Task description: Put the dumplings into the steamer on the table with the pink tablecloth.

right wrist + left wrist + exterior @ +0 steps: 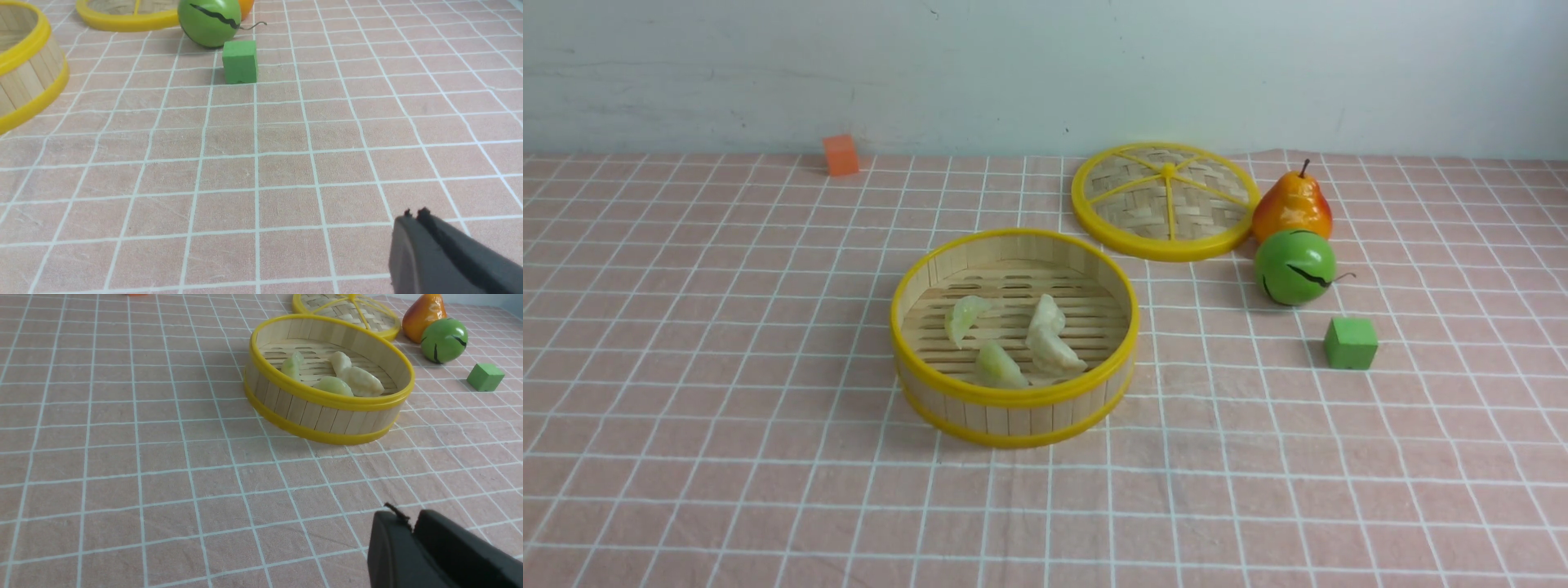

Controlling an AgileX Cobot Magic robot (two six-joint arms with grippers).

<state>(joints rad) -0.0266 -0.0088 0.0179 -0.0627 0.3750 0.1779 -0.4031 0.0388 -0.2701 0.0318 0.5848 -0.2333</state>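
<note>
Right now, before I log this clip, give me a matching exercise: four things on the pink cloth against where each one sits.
Things:
1. dumplings
2. orange cube
3. green cube
4. pear

Places:
A. far edge of the cloth, near the wall, on the robot's left
B. on the steamer's slatted floor
C. beside the woven lid, behind the green ball
D. nearer the robot than the green ball, on the robot's right

Pairs: 1-B, 2-A, 3-D, 4-C
</note>
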